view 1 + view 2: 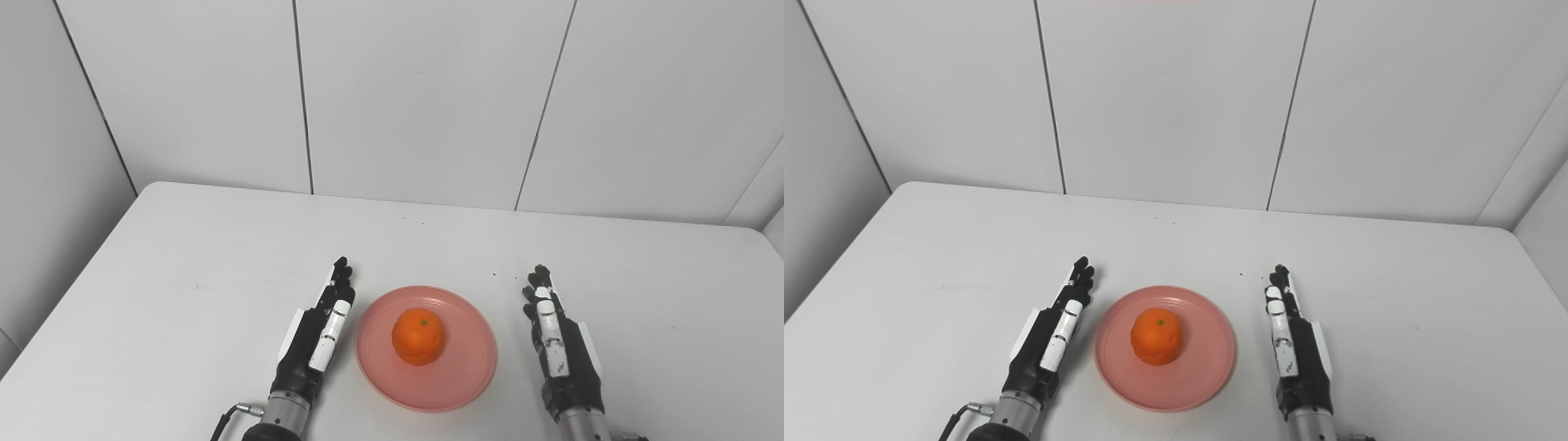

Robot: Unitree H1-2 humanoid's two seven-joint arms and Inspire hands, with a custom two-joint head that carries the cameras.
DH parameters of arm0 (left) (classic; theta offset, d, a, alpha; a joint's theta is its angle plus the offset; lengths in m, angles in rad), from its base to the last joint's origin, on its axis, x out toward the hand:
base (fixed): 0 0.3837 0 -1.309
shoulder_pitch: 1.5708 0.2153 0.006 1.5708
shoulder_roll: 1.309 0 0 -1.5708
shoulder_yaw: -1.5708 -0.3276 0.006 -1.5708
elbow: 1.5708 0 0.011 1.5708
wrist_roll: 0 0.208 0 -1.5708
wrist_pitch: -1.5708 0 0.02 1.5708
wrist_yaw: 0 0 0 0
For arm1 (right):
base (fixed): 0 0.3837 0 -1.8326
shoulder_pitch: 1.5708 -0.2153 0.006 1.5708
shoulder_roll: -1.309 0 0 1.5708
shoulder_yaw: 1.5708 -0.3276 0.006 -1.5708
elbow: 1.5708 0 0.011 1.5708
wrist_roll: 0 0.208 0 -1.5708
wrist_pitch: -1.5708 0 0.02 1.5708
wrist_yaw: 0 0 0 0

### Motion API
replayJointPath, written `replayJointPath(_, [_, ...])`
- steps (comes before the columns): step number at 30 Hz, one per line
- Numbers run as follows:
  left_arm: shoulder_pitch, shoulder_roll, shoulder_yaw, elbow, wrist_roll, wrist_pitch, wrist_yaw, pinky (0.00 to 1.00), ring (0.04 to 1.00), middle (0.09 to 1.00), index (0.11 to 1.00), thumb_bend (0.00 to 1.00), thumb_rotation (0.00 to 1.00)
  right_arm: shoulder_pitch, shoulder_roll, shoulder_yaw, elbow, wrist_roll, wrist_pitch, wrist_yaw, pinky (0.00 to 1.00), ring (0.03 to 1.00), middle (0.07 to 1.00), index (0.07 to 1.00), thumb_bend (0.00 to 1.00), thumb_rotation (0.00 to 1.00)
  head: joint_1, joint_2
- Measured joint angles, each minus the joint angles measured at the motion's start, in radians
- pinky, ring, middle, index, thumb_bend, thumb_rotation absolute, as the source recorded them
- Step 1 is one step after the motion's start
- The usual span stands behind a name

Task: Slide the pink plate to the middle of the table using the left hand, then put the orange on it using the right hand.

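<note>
While the orange [418, 335] sits on the pink plate [465, 373] near the table's [184, 245] middle, each robot hand, left [318, 337] and right [557, 343], lies released alongside; the fruit looks light, firm and liable to roll, best cupped around its sides.

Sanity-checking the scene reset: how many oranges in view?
1. The orange sits on the pink plate, between the open left hand and open right hand. Nothing on the table looks able to hide another.
</note>
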State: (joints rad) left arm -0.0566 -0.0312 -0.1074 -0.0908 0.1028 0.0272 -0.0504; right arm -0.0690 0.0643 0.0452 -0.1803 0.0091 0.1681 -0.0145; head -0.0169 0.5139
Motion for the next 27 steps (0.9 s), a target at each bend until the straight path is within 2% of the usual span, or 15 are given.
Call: replayJointPath(27, [0.000,0.000,0.000,-0.002,0.001,0.001,0.000,1.00,1.000,1.000,1.000,0.45,1.00,0.000,0.002,0.000,-0.001,0.001,0.000,0.000,1.00,0.986,0.995,0.999,0.27,1.00,-0.014,0.006])
